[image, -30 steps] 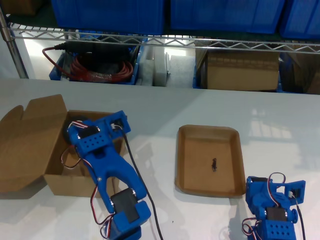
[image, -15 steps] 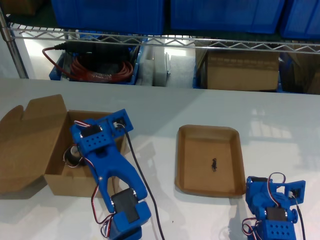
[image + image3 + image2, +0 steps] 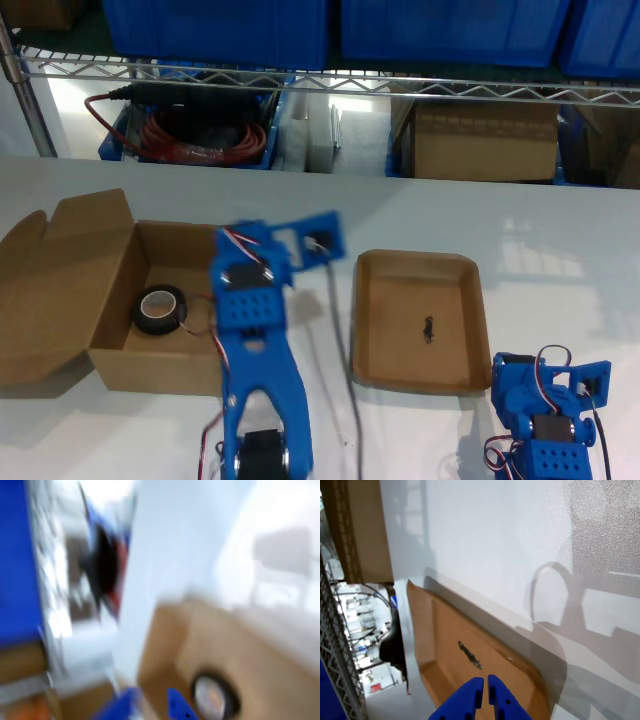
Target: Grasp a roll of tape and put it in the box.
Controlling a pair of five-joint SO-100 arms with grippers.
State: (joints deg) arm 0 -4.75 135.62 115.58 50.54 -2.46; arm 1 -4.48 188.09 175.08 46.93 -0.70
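The roll of tape, a black ring with a pale core, lies flat on the floor of the box, whose flap lid hangs open toward the exterior view's left. In the blurred second wrist view the roll of tape sits in the box beyond my second gripper, whose blue tips stand apart, holding nothing. My second arm rises just at the exterior view's right of the box. My first gripper is shut and empty, facing the shallow tray.
The shallow cardboard tray with a small black speck lies in the exterior view's middle right. My first arm sits folded at that view's lower right. Behind the table stands a wire shelf with blue bins, red cables and a cardboard carton.
My second arm swung out of the box toward the exterior view's right. The roll of tape, earlier at its jaws, now lies free on the box floor. The first arm stayed still.
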